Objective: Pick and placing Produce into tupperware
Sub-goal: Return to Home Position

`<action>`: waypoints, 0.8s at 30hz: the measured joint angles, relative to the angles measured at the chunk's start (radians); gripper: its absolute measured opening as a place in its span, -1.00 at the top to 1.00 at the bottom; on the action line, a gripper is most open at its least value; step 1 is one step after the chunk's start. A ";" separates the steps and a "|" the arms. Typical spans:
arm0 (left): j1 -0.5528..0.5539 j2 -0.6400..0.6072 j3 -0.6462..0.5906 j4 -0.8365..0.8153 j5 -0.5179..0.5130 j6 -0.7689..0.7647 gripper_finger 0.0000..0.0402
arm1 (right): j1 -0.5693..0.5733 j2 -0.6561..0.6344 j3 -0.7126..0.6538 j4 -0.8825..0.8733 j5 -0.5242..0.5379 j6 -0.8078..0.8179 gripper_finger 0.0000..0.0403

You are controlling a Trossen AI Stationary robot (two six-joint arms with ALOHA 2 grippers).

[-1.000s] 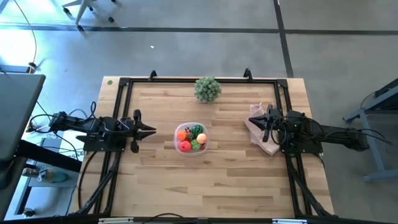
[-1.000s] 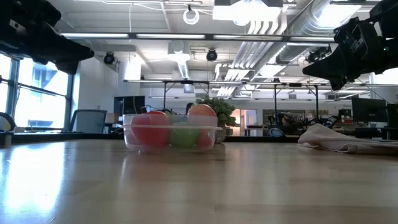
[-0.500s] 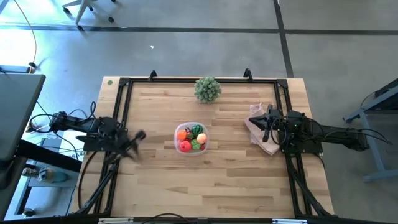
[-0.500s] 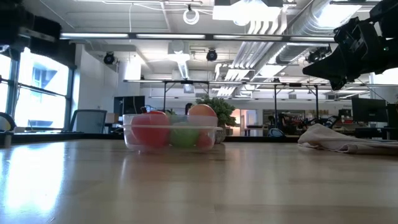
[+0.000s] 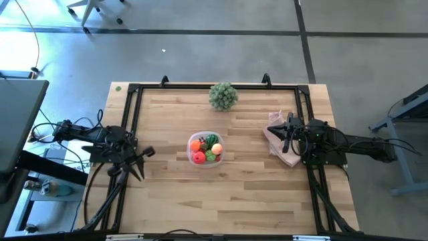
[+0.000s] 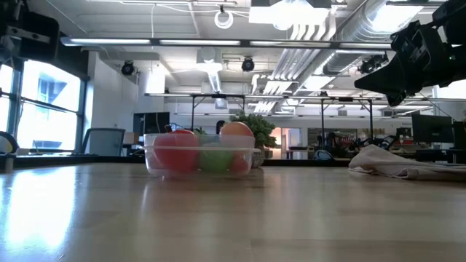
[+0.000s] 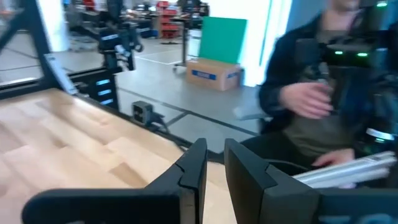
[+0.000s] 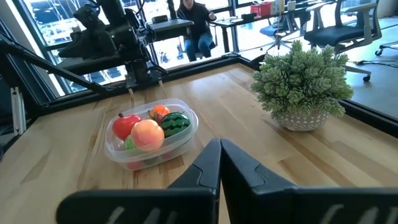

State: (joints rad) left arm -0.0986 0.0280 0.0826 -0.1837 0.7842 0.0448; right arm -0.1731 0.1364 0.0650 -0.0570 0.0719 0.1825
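Observation:
The clear tupperware [image 5: 204, 133] stands at the middle of the table with Produce [image 5: 204, 150] in it: a red apple [image 8: 126, 124], a peach-coloured ball [image 8: 147, 134], a striped green ball [image 8: 174, 122] and an orange piece. My left gripper [image 5: 139, 174] hovers shut by the table's left edge, pointing toward the near edge, away from the tupperware [image 8: 186, 135]. My right gripper [image 5: 275, 133] hovers shut at the right side, above a pinkish-white bag [image 5: 282, 148], pointing at the tupperware. Both hold nothing.
A bushy pale-green plant ball [image 5: 223, 96] sits near the far edge. The bag [image 6: 393, 164] lies flat at the right. A black frame [image 5: 130, 114] borders the table. A person [image 7: 323, 93] sits beyond the near edge. Bare wood lies around the tupperware [image 6: 153, 149].
My left gripper has swung round at the wrist, from pointing toward the table's right and the tupperware to pointing toward the near edge; its fingers have stayed shut. The tupperware and the Produce have not moved.

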 joint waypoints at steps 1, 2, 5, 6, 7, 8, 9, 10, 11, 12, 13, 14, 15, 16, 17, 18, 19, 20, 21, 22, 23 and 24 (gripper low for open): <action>0.000 0.000 0.000 0.000 -0.018 0.000 0.77 | 0.000 0.000 0.000 0.000 0.000 0.000 1.00; 0.000 0.000 0.000 0.000 -0.033 0.000 0.77 | 0.000 0.000 0.000 0.000 0.000 0.000 1.00; 0.000 0.000 0.000 0.000 -0.066 -0.007 0.77 | 0.000 0.000 0.000 0.000 0.000 0.000 1.00; 0.000 0.000 0.000 0.000 -0.070 -0.010 0.77 | 0.000 0.000 0.000 0.000 0.000 0.000 1.00; 0.000 0.000 0.000 0.000 -0.071 -0.014 0.77 | 0.000 0.000 0.000 0.000 0.000 0.000 1.00; 0.000 0.000 0.000 0.000 -0.074 -0.003 0.77 | 0.000 0.000 0.000 0.000 0.000 0.000 1.00; 0.000 0.000 0.000 0.000 -0.083 0.020 0.77 | 0.000 0.000 0.000 -0.001 0.000 0.000 1.00; 0.000 0.000 0.000 0.000 -0.101 0.053 0.77 | 0.000 0.000 0.000 -0.003 0.000 0.000 1.00; 0.000 0.000 0.000 0.000 -0.123 0.089 0.77 | 0.000 0.000 0.000 -0.004 0.000 0.000 1.00; 0.000 0.000 0.000 0.000 -0.148 0.118 0.77 | 0.000 0.000 0.000 -0.005 0.000 0.000 1.00; 0.000 0.000 0.000 0.000 -0.172 0.132 0.77 | 0.000 0.000 0.000 -0.005 0.000 0.000 1.00; 0.000 0.000 -0.001 0.000 -0.192 0.135 0.77 | 0.000 0.000 0.000 -0.006 0.000 0.000 1.00; 0.000 0.000 -0.001 0.000 -0.216 0.135 0.77 | 0.000 0.000 0.000 -0.007 0.000 0.000 1.00; 0.000 0.000 -0.001 0.000 -0.242 0.135 0.77 | 0.000 0.000 0.000 -0.007 0.000 0.000 1.00; 0.000 0.000 -0.001 0.000 -0.269 0.135 0.77 | 0.000 0.000 0.000 -0.007 0.000 0.000 1.00; 0.000 0.000 -0.001 0.000 -0.294 0.135 0.77 | 0.000 0.000 0.000 -0.007 0.000 0.000 1.00; 0.000 0.000 -0.001 0.000 -0.318 0.135 0.77 | 0.000 0.000 0.000 -0.007 0.000 0.000 1.00; 0.000 0.000 -0.001 0.000 -0.341 0.135 0.77 | 0.000 0.000 0.000 -0.007 0.000 0.000 1.00; 0.000 0.000 -0.001 0.000 -0.359 0.135 0.77 | 0.000 0.000 0.000 -0.008 0.000 0.000 1.00; 0.000 0.000 -0.001 0.000 -0.373 0.135 0.77 | 0.000 0.000 0.000 -0.008 0.000 0.000 1.00; 0.000 0.000 -0.001 0.000 -0.383 0.134 0.77 | 0.000 0.000 0.000 -0.008 0.000 0.000 1.00; 0.000 0.000 -0.001 0.000 -0.390 0.134 0.77 | 0.000 0.000 0.000 -0.007 0.000 0.000 1.00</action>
State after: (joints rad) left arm -0.0986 0.0280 0.0818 -0.1835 0.3939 0.1791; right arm -0.1734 0.1364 0.0650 -0.0643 0.0719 0.1825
